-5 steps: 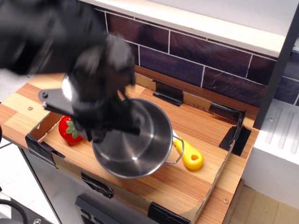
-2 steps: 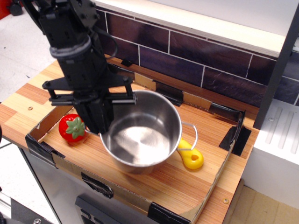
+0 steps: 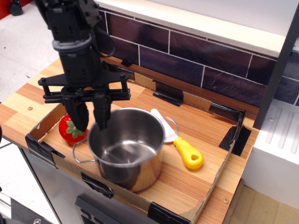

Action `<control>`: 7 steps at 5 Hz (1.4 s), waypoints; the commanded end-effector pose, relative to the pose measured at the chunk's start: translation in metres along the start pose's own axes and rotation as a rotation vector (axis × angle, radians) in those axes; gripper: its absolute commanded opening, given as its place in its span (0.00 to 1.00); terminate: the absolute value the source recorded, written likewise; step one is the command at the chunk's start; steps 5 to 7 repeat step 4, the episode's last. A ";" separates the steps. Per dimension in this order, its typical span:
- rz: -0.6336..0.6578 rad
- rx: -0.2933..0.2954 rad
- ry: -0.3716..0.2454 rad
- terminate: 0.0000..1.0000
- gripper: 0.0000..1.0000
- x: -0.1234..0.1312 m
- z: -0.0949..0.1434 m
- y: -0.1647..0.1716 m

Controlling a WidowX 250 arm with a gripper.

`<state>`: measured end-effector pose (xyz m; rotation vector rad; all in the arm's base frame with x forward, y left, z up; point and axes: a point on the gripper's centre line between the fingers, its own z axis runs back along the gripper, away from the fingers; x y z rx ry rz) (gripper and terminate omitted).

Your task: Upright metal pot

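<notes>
Steel metal pot (image 3: 125, 150) upright, below parted hand (image 3: 89, 120)

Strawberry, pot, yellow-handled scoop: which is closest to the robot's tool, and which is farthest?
Measured from the tool:
1. Metal pot: its back-left rim sits right under the fingertips.
2. Strawberry: just left of the tool, nearly as close.
3. Yellow-handled scoop: beyond the pot, on its right.

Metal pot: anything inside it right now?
The metal pot stands upright and looks empty: bare shiny floor and far wall visible. The near wall hides part of the floor. The gripper hovers open above its rim.
</notes>
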<state>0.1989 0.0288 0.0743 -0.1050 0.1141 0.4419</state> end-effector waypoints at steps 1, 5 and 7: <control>-0.029 0.018 -0.101 0.00 1.00 0.001 0.012 0.004; -0.094 0.012 -0.363 1.00 1.00 -0.013 0.102 -0.025; -0.094 0.012 -0.363 1.00 1.00 -0.013 0.102 -0.025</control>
